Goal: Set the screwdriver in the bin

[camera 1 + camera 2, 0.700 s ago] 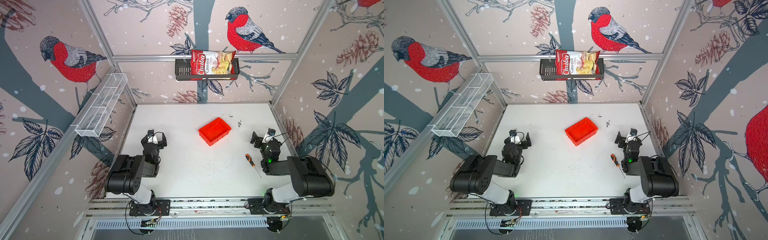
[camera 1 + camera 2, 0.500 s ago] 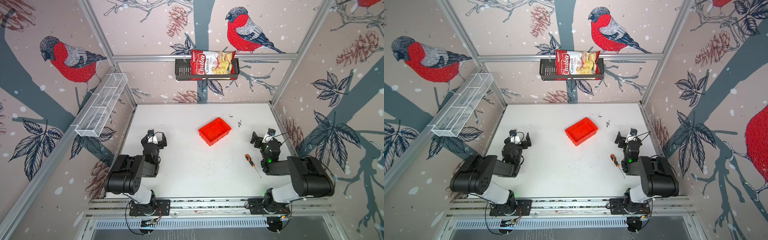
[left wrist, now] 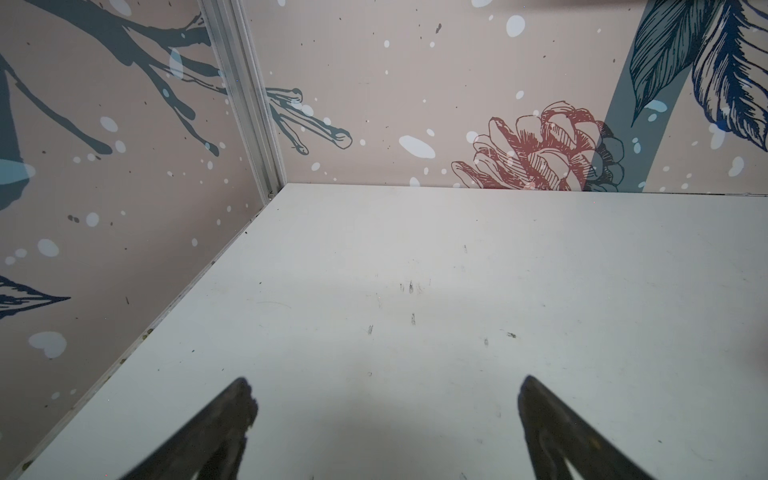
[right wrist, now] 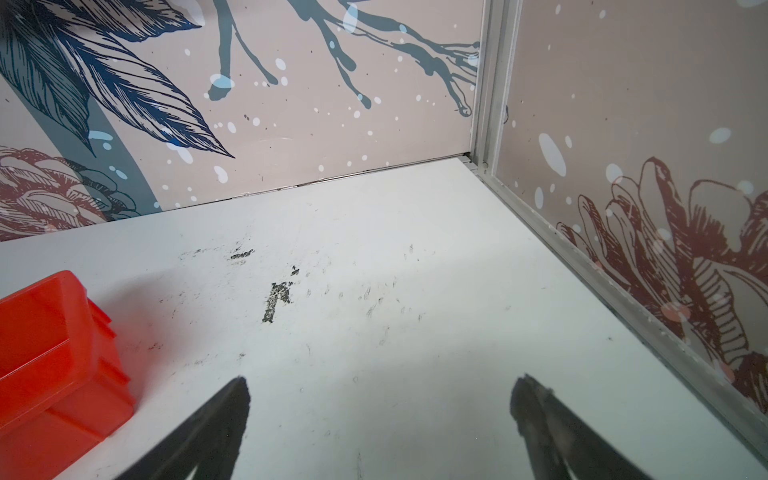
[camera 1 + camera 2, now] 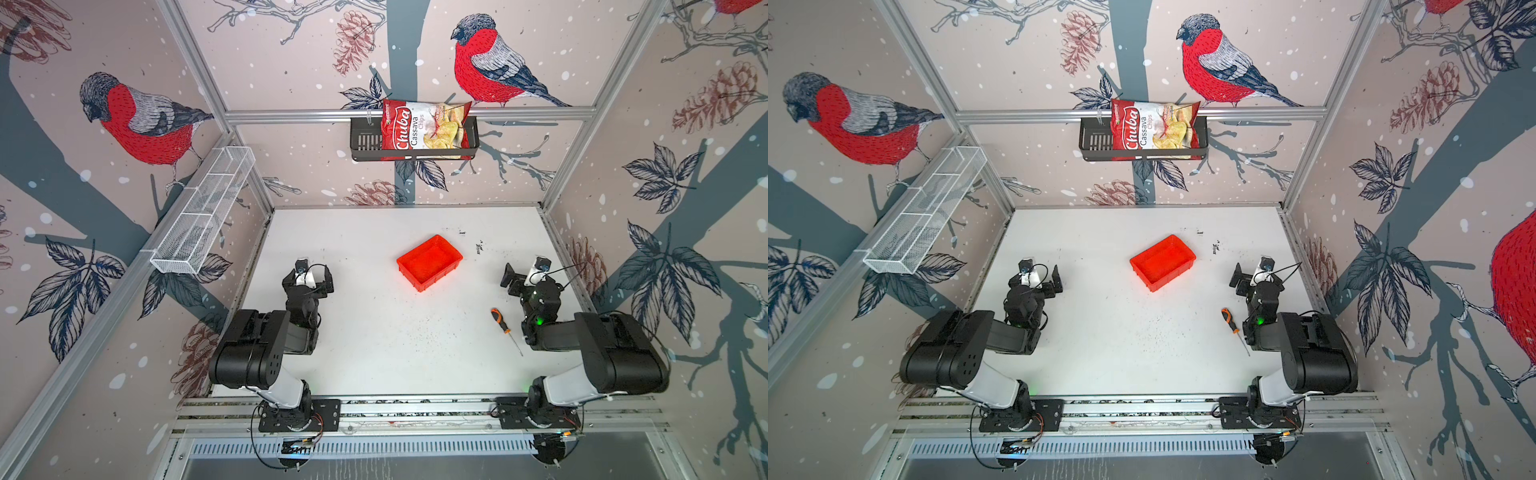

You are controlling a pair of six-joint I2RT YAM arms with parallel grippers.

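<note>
The left pincer (image 5: 309, 277) stood spread wide, its two dark fingers (image 3: 232, 415) far apart in the left wrist view, with only bare white surface (image 5: 395, 353) between them; it held nothing and touched nothing. The right pincer (image 5: 525, 277) was likewise fully spread, and in the right wrist view (image 4: 380, 384) the gap between its fingers (image 4: 540, 415) showed only scuffed surface, with nothing pinched. The screwdriver (image 5: 503, 326) lay flat on the surface in both top views (image 5: 1233, 326), just beside the right arm's forearm on the side toward the middle, its orange-and-black handle pointing toward the back wall and its thin shaft toward the front rail. It lay nearer the front than the right pincer, apart from the fingers. The bin (image 5: 440, 276), bright red and empty, sat near the middle of the surface, turned at an angle, well apart from the screwdriver and between the two arms, closer to the right one. Its corner showed at the edge of the right wrist view (image 4: 50, 353), beside the pincer but clear of it.
</note>
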